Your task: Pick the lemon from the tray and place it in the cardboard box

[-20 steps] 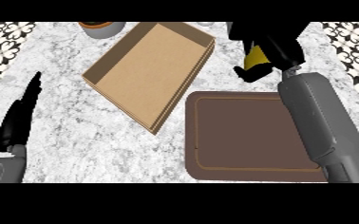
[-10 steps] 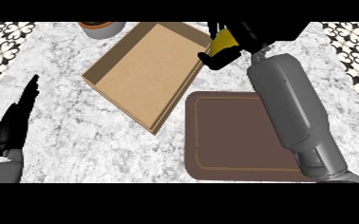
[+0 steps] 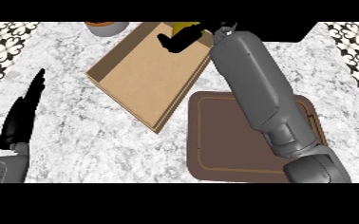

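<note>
My right hand (image 3: 181,39) is over the far end of the cardboard box (image 3: 144,73), fingers curled round the yellow lemon (image 3: 184,27), which only partly shows. The right forearm (image 3: 256,85) stretches across from the lower right, passing over the brown tray (image 3: 224,142). No object shows on the tray's bare part. At the left edge my left hand (image 3: 22,114) rests open on the counter, fingers pointing up.
A grey bowl with a brown inside (image 3: 107,27) stands at the back left, just beyond the box. Patterned tiles edge the marble counter (image 3: 84,133) at both far corners.
My right hand has carried the lemon leftward from beyond the tray to above the box's far end. The left hand has barely moved.
</note>
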Robot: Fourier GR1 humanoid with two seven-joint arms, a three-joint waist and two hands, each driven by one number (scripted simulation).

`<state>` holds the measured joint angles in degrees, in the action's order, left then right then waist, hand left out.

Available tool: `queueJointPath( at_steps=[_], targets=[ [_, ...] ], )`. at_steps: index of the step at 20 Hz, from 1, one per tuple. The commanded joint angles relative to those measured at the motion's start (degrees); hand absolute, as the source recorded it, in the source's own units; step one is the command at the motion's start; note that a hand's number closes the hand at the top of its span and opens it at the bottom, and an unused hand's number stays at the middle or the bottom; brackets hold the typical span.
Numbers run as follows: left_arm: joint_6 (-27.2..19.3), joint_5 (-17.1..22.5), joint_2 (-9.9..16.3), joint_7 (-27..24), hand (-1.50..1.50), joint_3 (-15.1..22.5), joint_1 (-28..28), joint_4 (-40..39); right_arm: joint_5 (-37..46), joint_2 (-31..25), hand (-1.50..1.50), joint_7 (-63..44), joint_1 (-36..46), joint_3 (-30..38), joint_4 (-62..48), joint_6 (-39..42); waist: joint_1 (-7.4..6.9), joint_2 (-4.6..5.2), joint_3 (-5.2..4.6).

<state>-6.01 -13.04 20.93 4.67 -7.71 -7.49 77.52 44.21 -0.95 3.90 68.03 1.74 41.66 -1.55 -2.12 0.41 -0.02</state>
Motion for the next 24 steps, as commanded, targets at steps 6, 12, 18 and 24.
queueJointPath(
  at_steps=[6,12,18,24],
  targets=[
    [1.9,-0.3,0.3,-2.8,0.0,0.6,-2.1,-2.5,-9.4,0.9,1.5,0.0,9.4,-1.8,-18.6,-8.4,-3.23,1.17,-0.1],
    [1.6,-0.9,-0.8,-1.8,0.0,1.8,-4.1,-1.7,-10.9,0.9,1.5,0.3,12.6,-2.5,-25.8,-11.2,-5.19,1.9,-0.11],
    [1.0,-1.9,-2.6,-1.1,0.0,3.3,-7.2,-3.3,-13.5,0.9,-1.5,-5.5,14.1,-3.0,-30.7,-12.7,-6.07,2.32,-0.14],
    [1.6,-2.4,-2.7,-1.3,0.0,4.2,-7.5,-2.8,-16.9,0.9,-1.5,-4.4,12.6,-2.0,-33.1,-13.4,-8.79,2.8,-0.12]
  ],
)
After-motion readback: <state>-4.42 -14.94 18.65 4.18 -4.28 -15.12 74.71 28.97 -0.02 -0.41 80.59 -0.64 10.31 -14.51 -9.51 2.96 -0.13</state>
